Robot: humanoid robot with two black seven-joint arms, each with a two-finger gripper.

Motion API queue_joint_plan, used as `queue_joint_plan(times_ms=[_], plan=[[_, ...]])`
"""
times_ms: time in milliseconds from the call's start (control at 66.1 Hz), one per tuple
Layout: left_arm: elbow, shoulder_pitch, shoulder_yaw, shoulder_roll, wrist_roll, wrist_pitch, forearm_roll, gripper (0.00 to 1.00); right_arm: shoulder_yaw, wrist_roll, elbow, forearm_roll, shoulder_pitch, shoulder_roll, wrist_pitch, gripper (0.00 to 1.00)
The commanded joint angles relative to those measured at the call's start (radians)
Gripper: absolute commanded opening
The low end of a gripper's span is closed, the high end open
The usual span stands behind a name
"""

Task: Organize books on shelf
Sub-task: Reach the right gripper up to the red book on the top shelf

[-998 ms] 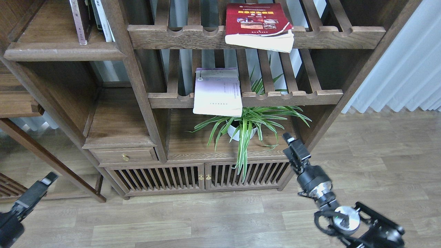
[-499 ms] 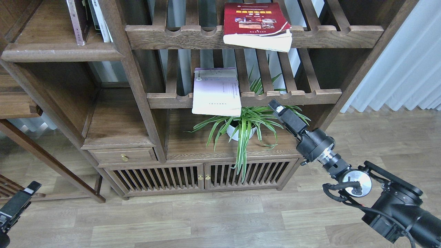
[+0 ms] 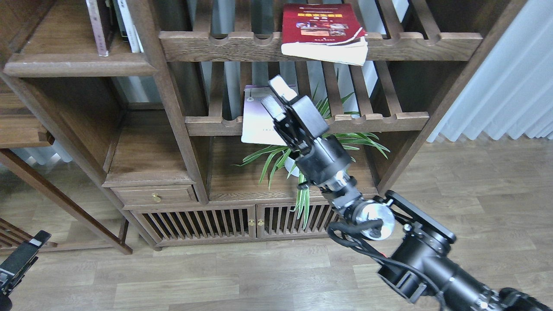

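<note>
The pale book [image 3: 259, 125] lies on a slatted rack in the middle of the frame; the red book [image 3: 322, 32] lies on the rack at the top; neither is on the solid shelf [image 3: 77, 65] at upper left, so most work is left; the right gripper [image 3: 276, 96] is in front of the pale book, fingers a little apart, holding nothing; the left gripper [image 3: 30, 246] sits at lower left, and I cannot tell if it is open.

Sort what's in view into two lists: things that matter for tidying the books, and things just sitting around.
For the job:
- red book on the top slatted rack
- lavender book on the lower slatted rack
- solid shelf with upright books
- right hand, open, in front of the lavender book

Just there:
- spider plant
- drawer
- slatted cabinet doors
- curtain
</note>
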Motion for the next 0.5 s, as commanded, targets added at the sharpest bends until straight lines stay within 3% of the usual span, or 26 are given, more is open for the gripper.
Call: queue_joint_plan(times_ms=[0,242,484], plan=[[0.004,-0.004,0.000,0.000,0.000,0.000,0.000,1.00,0.047,0.005,-0.019,-0.011,0.001,0.007,-0.050,0.99],[0.005,-0.007,0.002,0.000,0.000,0.000,0.000,1.00,0.139,0.014,-0.030,-0.008,0.027,0.007,-0.068,0.99],[0.005,-0.007,0.002,0.000,0.000,0.000,0.000,1.00,0.179,0.012,-0.044,-0.008,0.042,0.007,-0.191,0.99]])
